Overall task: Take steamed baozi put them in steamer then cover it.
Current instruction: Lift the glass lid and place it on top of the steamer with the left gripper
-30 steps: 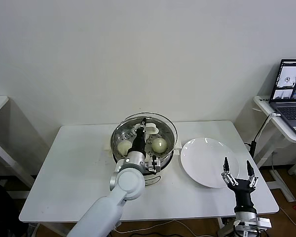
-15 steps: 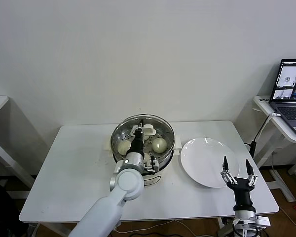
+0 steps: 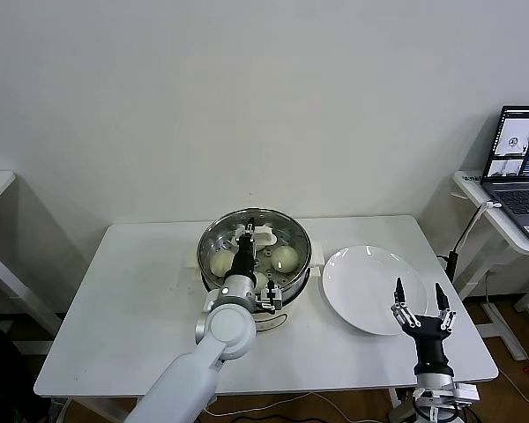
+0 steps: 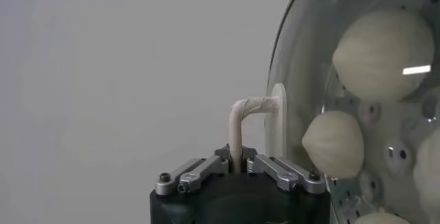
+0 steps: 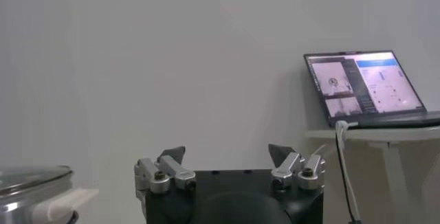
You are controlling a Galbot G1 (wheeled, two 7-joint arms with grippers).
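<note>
Cover (image 3: 254, 236) sits on steamer (image 3: 213, 275) near table's (image 3: 132, 300) back edge, left gripper (image 3: 244, 240) pinching its handle, baozi (image 3: 285, 257) visible beneath. Plate (image 3: 370, 291) right of steamer; right gripper (image 3: 418, 304) spread at front-right edge.

1 steamer (image 3: 213, 240) w/ 1 glass cover (image 3: 286, 223) on it. Baozi (image 3: 285, 257) inside: 3 seen from the head cam, 4 in the left wrist cam. 1 white plate (image 3: 363, 284), 1 white table (image 3: 132, 300), 1 laptop (image 3: 518, 167). 2 grippers: left gripper (image 3: 245, 236), right gripper (image 3: 418, 305).
</note>
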